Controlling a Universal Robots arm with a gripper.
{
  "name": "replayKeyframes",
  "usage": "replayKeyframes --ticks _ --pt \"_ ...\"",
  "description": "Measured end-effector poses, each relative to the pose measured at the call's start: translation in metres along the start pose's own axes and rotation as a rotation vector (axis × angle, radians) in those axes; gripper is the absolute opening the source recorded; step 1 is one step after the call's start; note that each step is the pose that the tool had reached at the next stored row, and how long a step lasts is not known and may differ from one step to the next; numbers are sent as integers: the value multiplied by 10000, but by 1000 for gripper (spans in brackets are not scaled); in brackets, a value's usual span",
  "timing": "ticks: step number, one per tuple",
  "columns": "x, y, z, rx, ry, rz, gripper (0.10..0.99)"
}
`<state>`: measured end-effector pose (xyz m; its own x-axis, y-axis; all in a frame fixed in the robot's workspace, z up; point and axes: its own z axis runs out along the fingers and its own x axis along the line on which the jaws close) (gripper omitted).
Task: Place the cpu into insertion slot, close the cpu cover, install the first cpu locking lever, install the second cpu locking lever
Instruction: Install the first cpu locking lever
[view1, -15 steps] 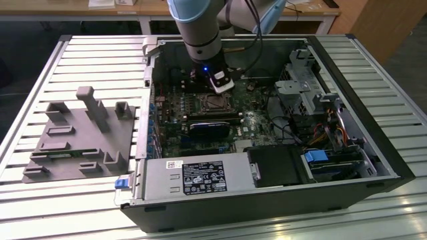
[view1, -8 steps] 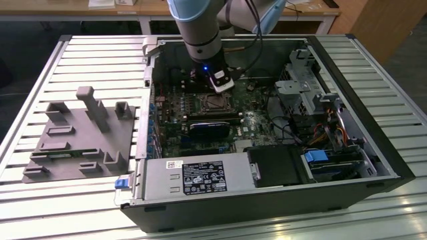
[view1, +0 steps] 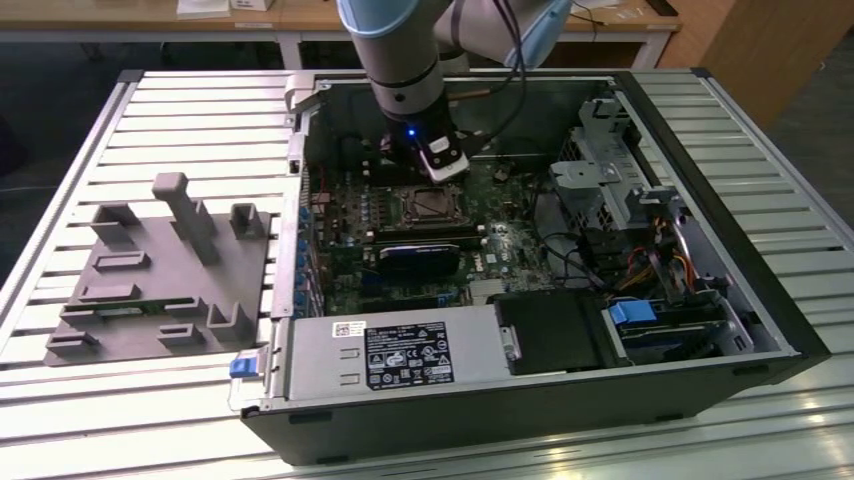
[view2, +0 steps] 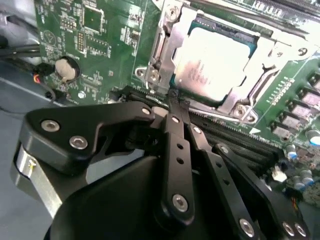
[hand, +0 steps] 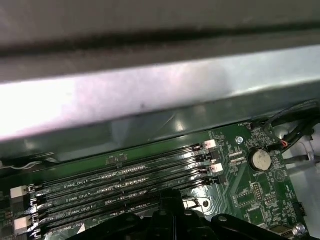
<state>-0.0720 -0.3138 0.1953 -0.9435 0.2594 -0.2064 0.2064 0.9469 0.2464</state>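
The cpu (view2: 212, 67), a square chip with a dull silver top, lies in the insertion slot (view1: 430, 205) on the green motherboard. The cpu cover (view2: 172, 42), a silver metal frame, lies down flat around the chip. My gripper (view2: 177, 102) is shut, with its black fingers (view2: 175, 150) pressed together. The tips rest at the socket's edge beside a thin silver locking lever (view2: 225, 117). I cannot tell whether anything is pinched between them. In the exterior view the gripper (view1: 438, 165) hangs inside the open computer case, just behind the socket.
Long black memory slots (hand: 125, 180) run beside the socket, close under the gripper. A coin battery (view2: 66, 69) sits on the board. The case wall (hand: 150, 95), drive cage (view1: 627, 190) and power supply (view1: 387, 355) hem in the board. A grey fixture (view1: 160, 270) lies at the exterior view's left.
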Motion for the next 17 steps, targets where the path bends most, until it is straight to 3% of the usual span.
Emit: replayKeyframes --ticks 5,17 --pt "-17 20 -77 1 2 0 106" --pt "3 45 -76 -146 33 40 106"
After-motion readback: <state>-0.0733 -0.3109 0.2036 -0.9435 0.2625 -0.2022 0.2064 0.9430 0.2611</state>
